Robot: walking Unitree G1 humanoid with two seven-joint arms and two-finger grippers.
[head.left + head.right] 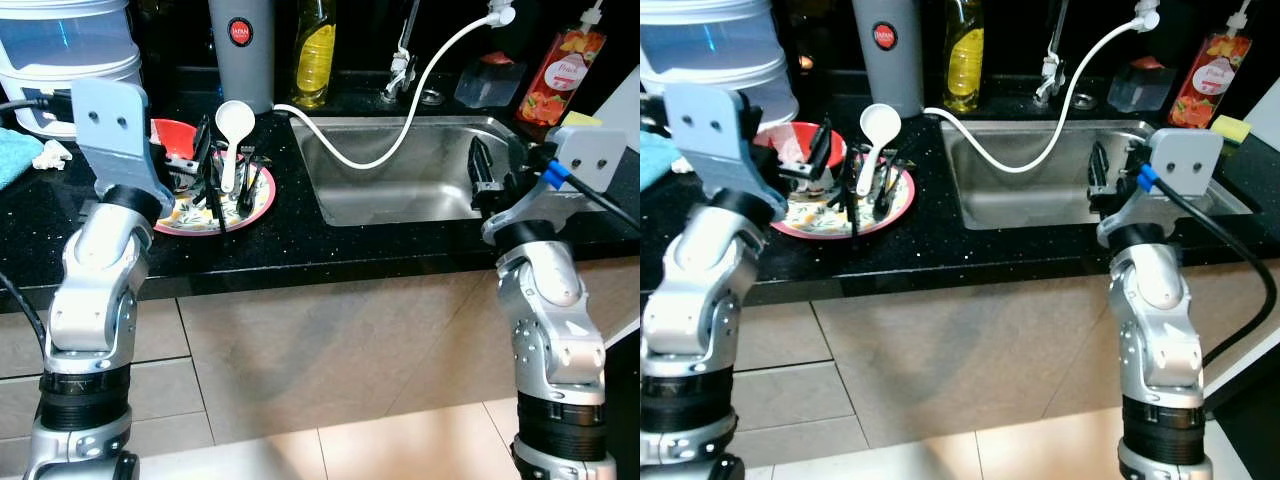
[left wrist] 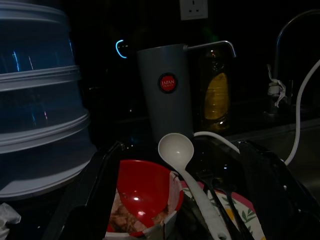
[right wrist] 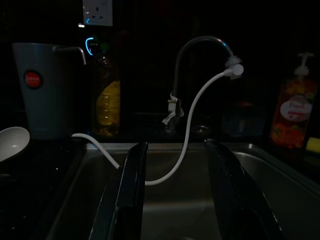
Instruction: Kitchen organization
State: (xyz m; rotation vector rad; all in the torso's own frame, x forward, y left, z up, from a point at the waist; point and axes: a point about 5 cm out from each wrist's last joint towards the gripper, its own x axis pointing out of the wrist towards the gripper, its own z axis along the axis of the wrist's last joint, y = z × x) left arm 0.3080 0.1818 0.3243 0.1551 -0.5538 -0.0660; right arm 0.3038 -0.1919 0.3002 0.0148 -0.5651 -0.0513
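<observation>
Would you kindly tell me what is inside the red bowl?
The red bowl holds brownish scraps and crumpled paper at its bottom. Its lower part is cut off by the frame, so anything more is unseen.

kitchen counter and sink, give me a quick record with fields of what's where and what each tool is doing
counter: black, speckled
plate: floral with pink rim, left of the sink, holding dark utensils
ladle: white, bowl up, leaning over the plate
red bowl: on the plate's far left side
sink: steel, white hose looping into it from the tap
soap bottle: orange, behind the sink on the right
left tool: open, at the plate and red bowl
right tool: open, over the sink
</observation>
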